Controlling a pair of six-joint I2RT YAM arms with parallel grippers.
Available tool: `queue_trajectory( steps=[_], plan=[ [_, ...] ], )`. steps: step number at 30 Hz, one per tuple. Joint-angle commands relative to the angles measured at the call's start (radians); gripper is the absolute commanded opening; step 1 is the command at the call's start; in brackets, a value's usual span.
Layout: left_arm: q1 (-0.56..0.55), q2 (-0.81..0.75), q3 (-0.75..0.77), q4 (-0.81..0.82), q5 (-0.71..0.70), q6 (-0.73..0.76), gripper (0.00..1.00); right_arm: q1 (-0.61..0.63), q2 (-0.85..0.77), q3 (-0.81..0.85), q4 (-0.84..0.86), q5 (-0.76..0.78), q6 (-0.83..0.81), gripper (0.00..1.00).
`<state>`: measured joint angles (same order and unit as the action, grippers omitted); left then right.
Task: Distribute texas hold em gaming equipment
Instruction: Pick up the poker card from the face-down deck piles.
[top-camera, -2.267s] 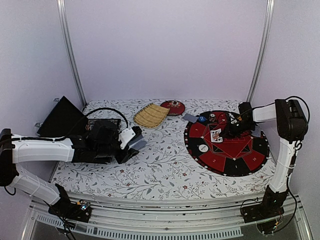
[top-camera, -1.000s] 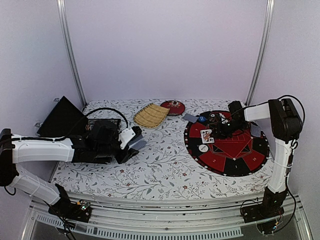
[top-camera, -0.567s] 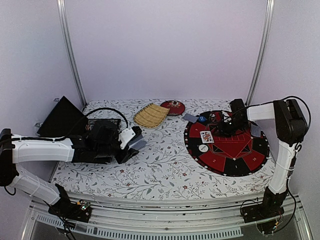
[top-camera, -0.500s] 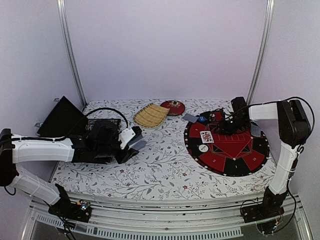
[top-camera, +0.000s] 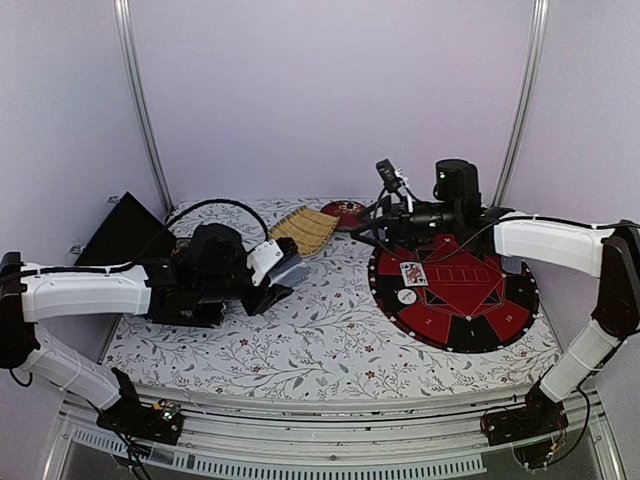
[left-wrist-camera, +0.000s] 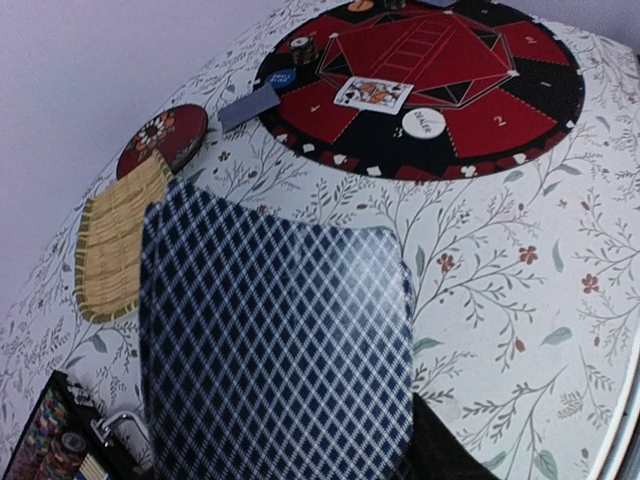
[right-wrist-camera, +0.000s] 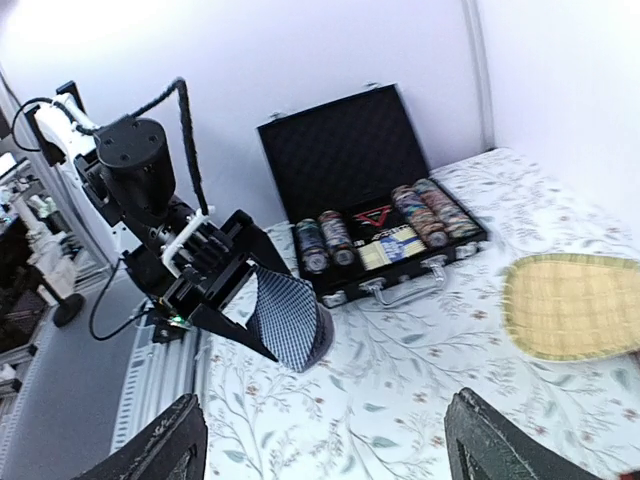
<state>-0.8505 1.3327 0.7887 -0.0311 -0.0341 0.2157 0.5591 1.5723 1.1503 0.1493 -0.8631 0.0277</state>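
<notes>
Pale lilac walls (top-camera: 330, 100) on three sides; table (top-camera: 330, 340) under a floral cloth. A round red-and-black mat (top-camera: 480, 300) lies on the right half.

Left gripper (top-camera: 272, 285): fingers closed on the card deck (left-wrist-camera: 275, 350), which it holds clear of the cloth, left of centre. The deck is tilted, not flat. Its diamond-patterned back is turned up towards the left wrist camera, and its free end points out towards the mat. The long axis seems to run along that same line, but foreshortening leaves this uncertain.

Right gripper (right-wrist-camera: 325, 398): raised above the mat's far-left edge, fingers spread wide, nothing between them.

On the mat:
- The face-up card (top-camera: 411, 273) lies flat in the left part, long axis roughly near-to-far in the top view.
- The white button (top-camera: 406, 297) lies just on the near side of it, apart from the card.
- The blue chip (left-wrist-camera: 281, 76) and a short chip stack (left-wrist-camera: 303, 48) sit at the far-left rim.
- A grey-blue-backed card (left-wrist-camera: 250, 107) lies flat at the rim beside them.

Bamboo tray (top-camera: 303, 228) and red dish (top-camera: 345, 212) stand at the far middle, side by side. An open black case (right-wrist-camera: 370, 180) at far left holds the racked chips (right-wrist-camera: 425, 212).
</notes>
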Motion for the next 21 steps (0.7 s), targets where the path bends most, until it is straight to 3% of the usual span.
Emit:
queue_trajectory(
  steps=[1,10,21],
  plan=[
    [-0.038,0.028,0.058,-0.001,0.012,0.029,0.5,0.08,0.132,0.034,0.134,-0.049,0.11,0.83],
    [-0.059,0.053,0.09,0.025,0.048,0.028,0.5,0.182,0.276,0.121,0.151,0.006,0.125,0.82],
    [-0.063,0.039,0.081,0.03,0.041,0.037,0.48,0.197,0.352,0.193,0.064,0.134,0.076,0.76]
  ],
)
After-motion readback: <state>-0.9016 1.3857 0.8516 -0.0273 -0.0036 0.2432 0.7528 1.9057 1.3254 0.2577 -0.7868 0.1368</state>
